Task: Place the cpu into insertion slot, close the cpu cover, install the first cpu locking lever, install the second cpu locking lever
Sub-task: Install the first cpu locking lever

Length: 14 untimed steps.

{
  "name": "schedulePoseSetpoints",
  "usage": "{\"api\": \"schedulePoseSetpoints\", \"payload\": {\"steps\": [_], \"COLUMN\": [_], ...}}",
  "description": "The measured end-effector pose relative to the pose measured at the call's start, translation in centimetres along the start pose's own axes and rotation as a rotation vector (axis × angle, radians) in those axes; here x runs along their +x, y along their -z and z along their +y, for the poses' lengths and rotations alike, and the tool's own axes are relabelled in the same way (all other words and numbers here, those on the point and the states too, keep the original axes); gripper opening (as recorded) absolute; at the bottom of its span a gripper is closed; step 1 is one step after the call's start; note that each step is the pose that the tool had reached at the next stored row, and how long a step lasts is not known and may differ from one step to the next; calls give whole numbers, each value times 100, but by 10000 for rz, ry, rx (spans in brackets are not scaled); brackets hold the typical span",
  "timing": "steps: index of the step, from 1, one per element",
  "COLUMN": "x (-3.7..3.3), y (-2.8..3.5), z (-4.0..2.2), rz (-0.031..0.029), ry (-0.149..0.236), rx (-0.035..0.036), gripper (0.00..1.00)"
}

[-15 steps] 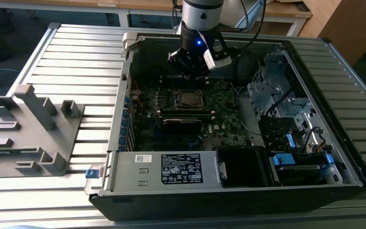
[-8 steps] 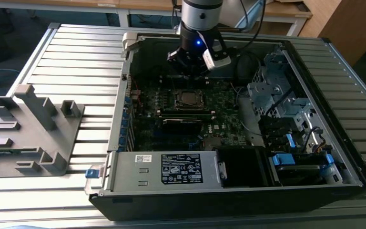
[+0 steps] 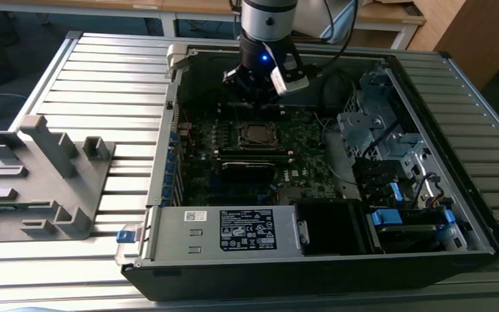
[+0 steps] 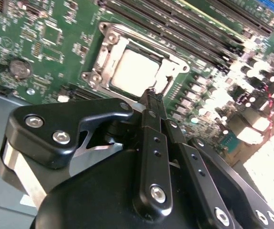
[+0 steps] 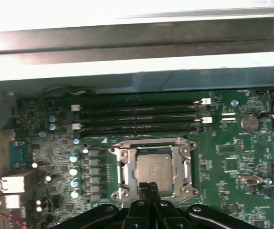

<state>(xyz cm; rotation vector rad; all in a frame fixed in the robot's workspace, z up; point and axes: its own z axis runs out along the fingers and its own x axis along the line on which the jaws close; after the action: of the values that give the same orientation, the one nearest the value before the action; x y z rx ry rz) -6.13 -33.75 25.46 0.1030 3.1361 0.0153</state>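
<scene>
The cpu [image 5: 155, 169] lies flat in the socket on the green motherboard, its pale metal top showing through the window of the cpu cover [image 5: 123, 168]. The silvery cover frame lies down around the chip in both wrist views, cpu [image 4: 136, 70] and cover [image 4: 109, 56]. My gripper [image 5: 149, 186] hovers at the socket's edge with its black fingertips pressed together and nothing between them. In the second wrist view the gripper [image 4: 151, 93] tip ends just beside the cover's rim. In the exterior view the gripper [image 3: 254, 99] hangs inside the open computer case, just behind the socket [image 3: 258, 134].
Black memory slots [image 5: 137, 118] run beside the socket. A power supply [image 3: 223, 231] fills the case's front, and drive bays with blue clips [image 3: 388, 162] stand at the exterior view's right. A grey fixture [image 3: 41, 175] sits on the slatted table at the left.
</scene>
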Motion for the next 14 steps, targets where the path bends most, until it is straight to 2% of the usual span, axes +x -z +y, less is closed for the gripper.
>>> {"api": "schedulePoseSetpoints", "payload": {"steps": [4, 14], "x": [110, 321], "y": [-1, -1], "z": [-7, -21], "rz": [0, 0], "ry": [0, 0], "rx": [0, -1], "gripper": [10, 10]}}
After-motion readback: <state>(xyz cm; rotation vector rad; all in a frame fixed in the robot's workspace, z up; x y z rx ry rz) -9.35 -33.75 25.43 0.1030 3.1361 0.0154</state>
